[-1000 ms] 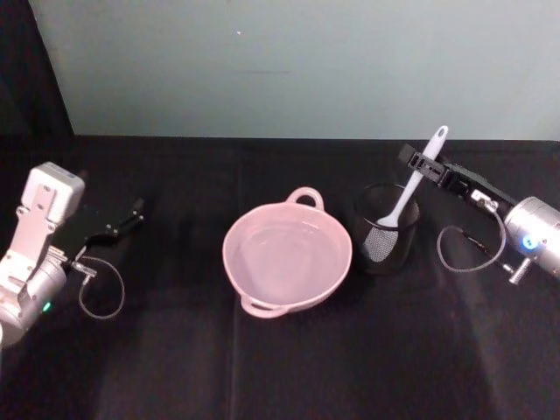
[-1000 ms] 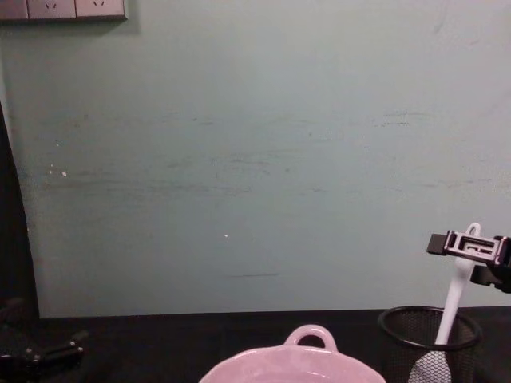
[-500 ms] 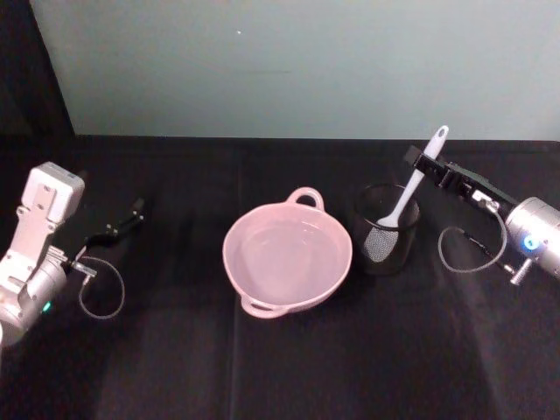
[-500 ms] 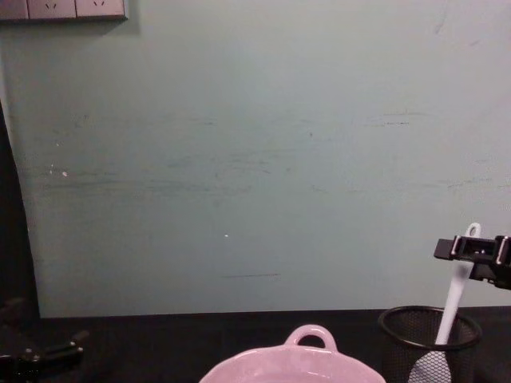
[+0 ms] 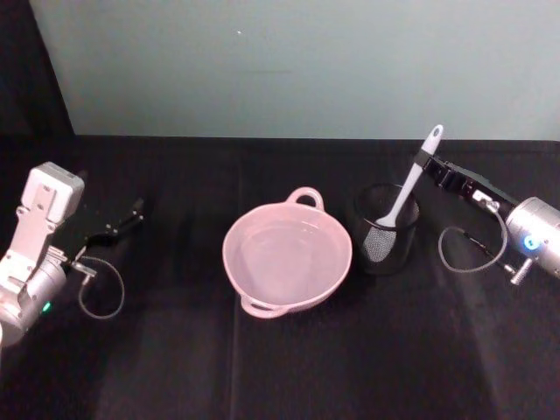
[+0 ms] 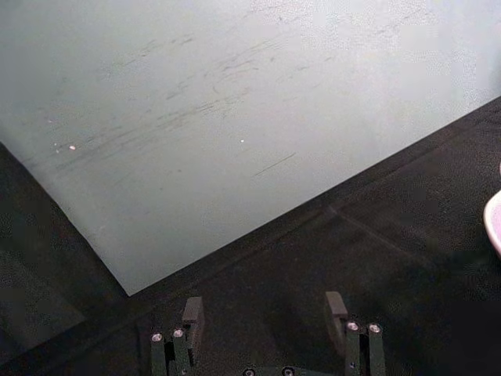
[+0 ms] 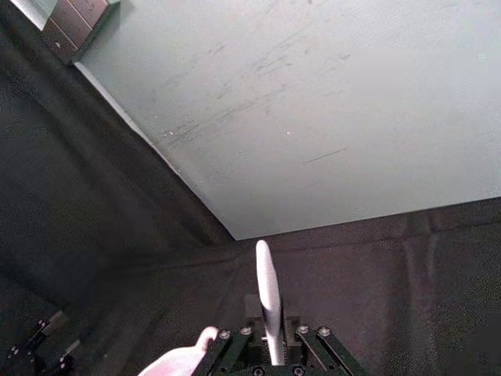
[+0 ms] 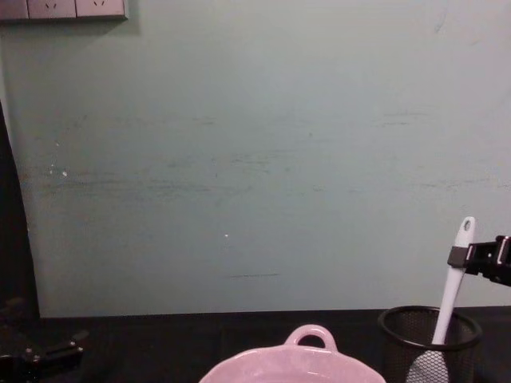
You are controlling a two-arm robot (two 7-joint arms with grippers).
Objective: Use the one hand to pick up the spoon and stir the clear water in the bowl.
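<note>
Step in hand: the long white plastic spoon (image 5: 402,197) is best drawn upward along its own slant until the scoop clears the rim of the black wire-mesh cup (image 5: 386,241). It is then carried left to the clear water (image 5: 284,249) in the wide pale pink bowl (image 5: 302,302).
Right claw: the black flat-jawed right claw (image 5: 423,163), at the right of the head view, is clenched on the spoon's handle just below the holed tip.
Spoon: the scoop is down inside the cup and the handle leans to the upper right.
Left claw: the left claw (image 6: 264,303) is parked released at the far left, over the black bench (image 5: 262,367).
</note>
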